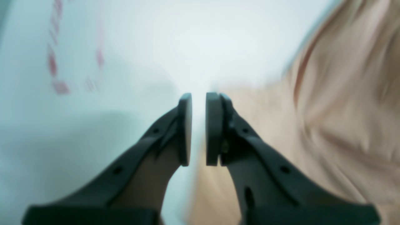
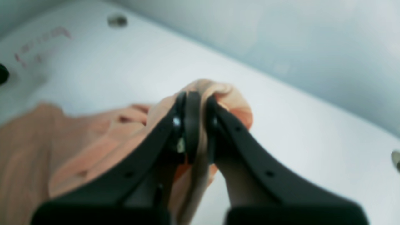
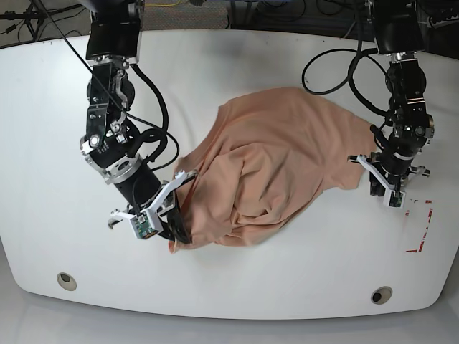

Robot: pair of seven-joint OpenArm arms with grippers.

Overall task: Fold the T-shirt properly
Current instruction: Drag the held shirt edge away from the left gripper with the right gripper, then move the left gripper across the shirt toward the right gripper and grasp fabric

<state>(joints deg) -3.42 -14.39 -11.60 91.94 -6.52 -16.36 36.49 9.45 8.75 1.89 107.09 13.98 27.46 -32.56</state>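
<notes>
Peach cloth of the T-shirt [image 3: 276, 161] is bunched between the pads of the right gripper [image 3: 177, 231], which pinches a lower corner; in the right wrist view [image 2: 200, 103] a fold bulges past its tips. From that claw the wrinkled shirt spreads up and across the white table [image 3: 237, 287]. Beyond its far sleeve hangs the left gripper [image 3: 391, 192], pads [image 1: 214, 128] narrowly parted and holding nothing, cloth just beside it, red tape marks [image 3: 422, 226] near.

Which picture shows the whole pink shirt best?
The base view: the T-shirt lies crumpled on the white table, most edges visible. The right wrist view shows a bunch pinched in the right gripper and more of the shirt to the left; the left wrist view shows a blurry patch beside the empty left gripper.
</notes>
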